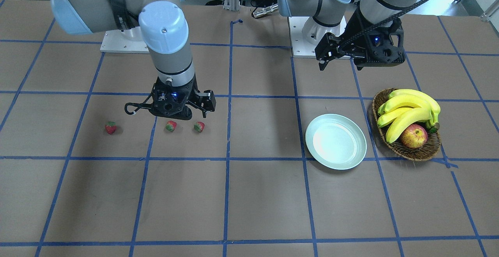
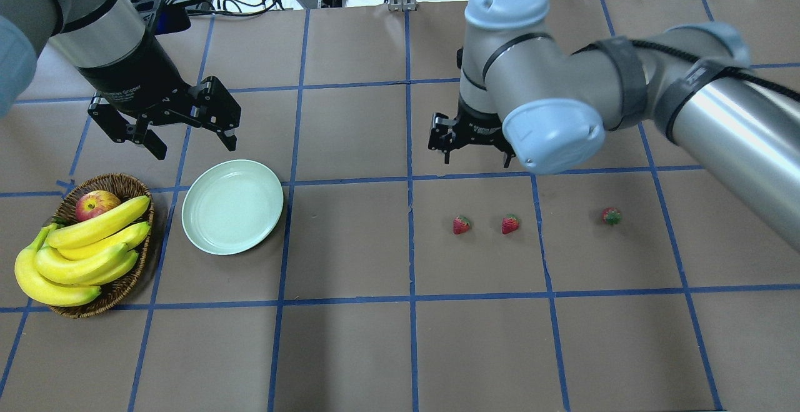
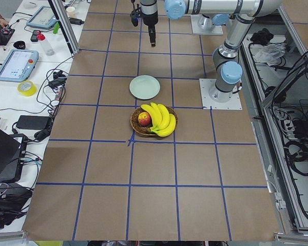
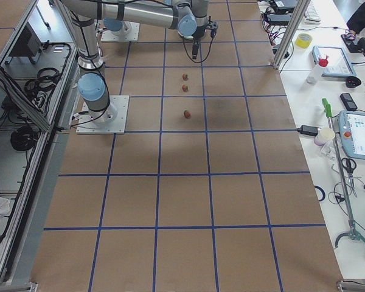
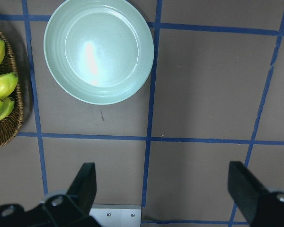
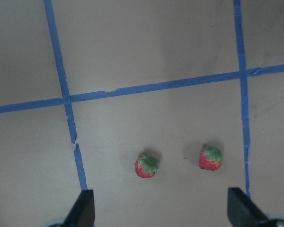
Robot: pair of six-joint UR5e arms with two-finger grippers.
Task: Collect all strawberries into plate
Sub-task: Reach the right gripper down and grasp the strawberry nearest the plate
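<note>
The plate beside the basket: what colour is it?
Pale mint green, glossy and plain; the plate shows best in the left wrist view.

Small white lettering on the left arm's black wrist collar [image 2: 128, 90], only "Gripper" legible

Your two silver-grey arms [image 2: 719, 105], up close
Pale blue joint caps [image 2: 553, 134], black cables [image 2: 772, 84], left gripper [image 2: 195, 149] and right gripper [image 2: 477, 162] both black, white base plates [image 1: 117, 40].

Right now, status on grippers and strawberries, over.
Left gripper open, empty, by the plate. Right gripper open, empty, near the strawberries. All three strawberries on the table, none in plate. Basket beyond the plate, not in the path.
</note>
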